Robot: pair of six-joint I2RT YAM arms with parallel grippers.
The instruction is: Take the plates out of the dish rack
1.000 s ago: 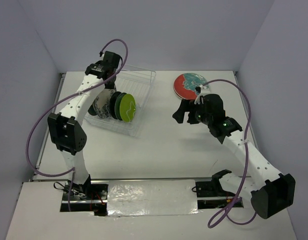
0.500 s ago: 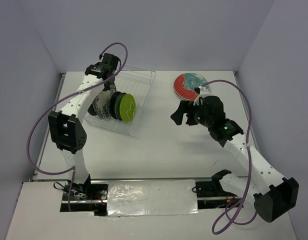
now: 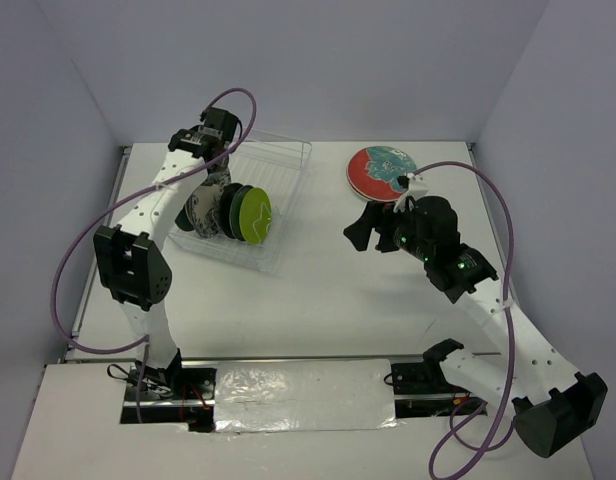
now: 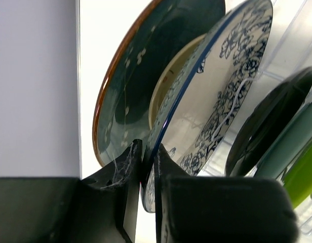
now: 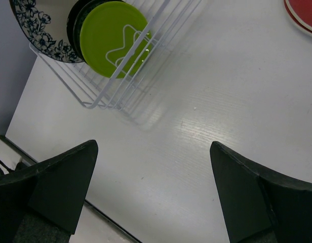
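The dish rack (image 3: 291, 160) stands at the back left and holds several upright plates. My left gripper (image 3: 218, 176) reaches down into it. In the left wrist view it (image 4: 148, 157) is shut on the rim of the white-blue floral plate (image 4: 217, 101). Behind that plate are a small tan plate (image 4: 168, 83) and a dark teal plate (image 4: 130, 81). A dark plate (image 4: 270, 121) and the lime green plate (image 3: 255, 215) stand in front of it. The red-teal plate (image 3: 378, 168) lies flat on the table at the back right. My right gripper (image 3: 366, 224) is open and empty above the table.
The right wrist view shows the rack's near corner (image 5: 90, 104), the lime green plate (image 5: 113, 38) and the white table (image 5: 206, 131) below my open fingers. The side wall (image 4: 34, 86) is close on the rack's left. The table's front edge (image 3: 288, 358) lies near the arm bases.
My right arm has shifted slightly to the right with its gripper still open. My left gripper has stayed at the floral plate in the rack, its wrist barely moved.
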